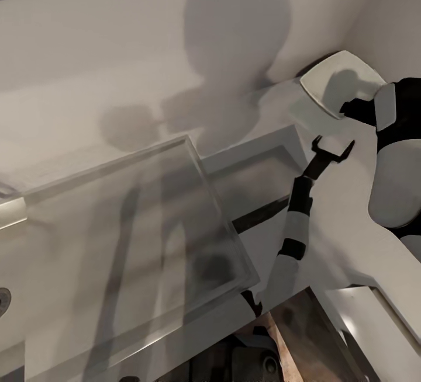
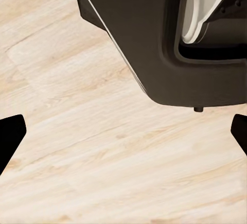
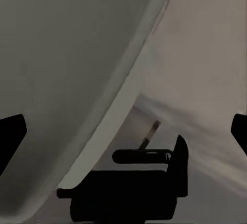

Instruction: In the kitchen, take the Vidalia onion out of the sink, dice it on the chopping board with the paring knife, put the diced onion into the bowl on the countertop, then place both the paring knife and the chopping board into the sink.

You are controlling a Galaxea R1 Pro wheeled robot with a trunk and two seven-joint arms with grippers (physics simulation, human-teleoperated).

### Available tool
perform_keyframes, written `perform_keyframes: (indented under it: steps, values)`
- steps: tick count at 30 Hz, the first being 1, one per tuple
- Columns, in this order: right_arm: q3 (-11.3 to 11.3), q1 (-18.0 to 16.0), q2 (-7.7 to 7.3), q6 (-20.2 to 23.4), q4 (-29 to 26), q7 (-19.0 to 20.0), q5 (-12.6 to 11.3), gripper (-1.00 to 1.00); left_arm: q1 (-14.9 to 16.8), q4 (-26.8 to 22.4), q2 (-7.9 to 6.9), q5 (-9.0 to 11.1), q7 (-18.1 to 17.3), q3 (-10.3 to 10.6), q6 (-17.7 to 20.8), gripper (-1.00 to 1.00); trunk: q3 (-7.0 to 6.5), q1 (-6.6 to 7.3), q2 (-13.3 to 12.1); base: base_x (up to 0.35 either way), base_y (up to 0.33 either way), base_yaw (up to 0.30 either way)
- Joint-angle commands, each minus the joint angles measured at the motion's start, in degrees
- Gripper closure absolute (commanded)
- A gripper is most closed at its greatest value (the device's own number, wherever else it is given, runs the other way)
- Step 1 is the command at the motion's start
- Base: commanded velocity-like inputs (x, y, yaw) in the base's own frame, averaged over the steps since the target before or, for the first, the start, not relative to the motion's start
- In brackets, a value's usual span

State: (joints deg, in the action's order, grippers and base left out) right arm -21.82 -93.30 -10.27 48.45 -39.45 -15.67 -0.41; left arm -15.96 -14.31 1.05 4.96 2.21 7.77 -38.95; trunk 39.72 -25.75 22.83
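A white bowl stands on the countertop in the far right corner. My right gripper sits at the bowl's near rim. In the right wrist view the bowl's wall looms close, and the right gripper is open and empty. My left gripper is open above the wooden floor. In the left wrist view the left gripper is spread wide over pale wood grain. A thin dark bar crosses the basin; I cannot tell what it is. The onion is hidden.
A large clear flat panel tilts over the counter to the left of the sink. A dark robot part shows in the left wrist view. The black blocky shape beside the bowl is my right gripper. Wooden floor and my base are below.
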Motion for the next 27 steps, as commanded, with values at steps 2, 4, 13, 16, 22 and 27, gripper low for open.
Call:
perform_keyframes:
  steps: [2, 4, 13, 16, 22, 27]
  values:
    - [-0.1, 0.0, 0.0, 0.2, 0.0, -0.2, -1.2, -1.0, 0.0, -0.1, -0.03, 0.5, 0.2, 0.5, -0.1, -1.0, 0.09, -0.03, 0.1, 0.0, 0.0, 0.0]
    - [-0.1, 0.0, -0.01, 0.2, 0.0, -0.2, -1.9, -1.0, 0.0, -0.1, -0.05, 0.5, 0.2, 0.5, -0.1, -1.0, 0.11, -0.03, 0.1, 0.0, 0.0, 0.0]
    - [-0.1, 0.0, -0.02, 0.2, 0.2, -0.2, -2.6, -1.0, -0.1, -0.1, -0.05, 0.5, 0.2, 0.5, -0.1, -1.0, 0.12, -0.03, 0.1, 0.0, 0.0, 0.0]
    - [-0.1, 0.0, 0.04, 0.2, 0.2, -0.2, -2.6, -1.0, 0.0, -0.1, -0.05, 0.5, 0.2, 0.5, -0.1, -1.0, 0.12, -0.03, 0.1, 0.0, 0.0, 0.0]
    - [-0.1, 0.0, 0.07, 0.2, 0.2, -0.2, -2.6, -1.0, 0.0, -0.1, -0.08, 0.5, 0.2, 0.5, -0.1, -1.0, 0.12, -0.03, 0.1, 0.0, 0.0, 0.0]
    - [-0.1, -0.1, 0.43, 0.2, 0.0, -0.2, -2.5, -1.0, -0.1, -0.1, -0.02, 0.5, 0.2, 0.5, -0.1, -1.0, 0.12, -0.03, 0.1, 0.0, 0.0, 0.0]
